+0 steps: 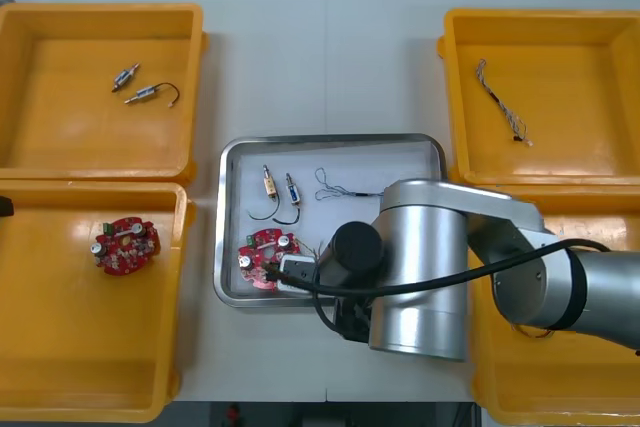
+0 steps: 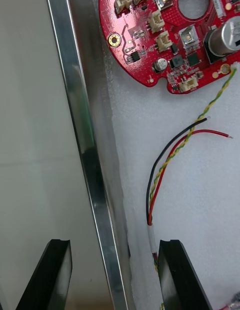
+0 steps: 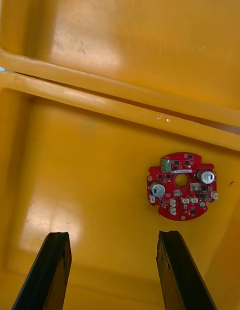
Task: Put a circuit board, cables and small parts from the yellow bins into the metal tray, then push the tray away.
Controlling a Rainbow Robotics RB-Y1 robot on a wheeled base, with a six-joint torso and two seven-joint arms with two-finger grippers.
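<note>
Right gripper [image 2: 114, 242]: fingers spread wide, holding nothing; they straddle the metal tray's [image 1: 330, 139] near rim, one over the table [image 1: 330, 47], the other over the white lining.
Red and yellow cable [image 2: 165, 160]: lies on the lining just beside the inner finger and runs toward the board.
Tray circuit board [image 1: 265, 255]: flat in the tray's near left corner.
Left gripper [image 3: 112, 235]: fingers spread apart, empty, above the near left bin [image 1: 60, 367].
Bin circuit board [image 3: 181, 185]: flat on that bin's floor, beyond the fingers.
Small metal parts [image 1: 270, 184]: two side by side mid-tray, a thin black cable [image 1: 335, 187] beside them.
Far left bin [image 1: 60, 137]: two loose metal parts [image 1: 125, 77].
Far right bin [image 1: 590, 147]: one twisted cable [image 1: 500, 99].
</note>
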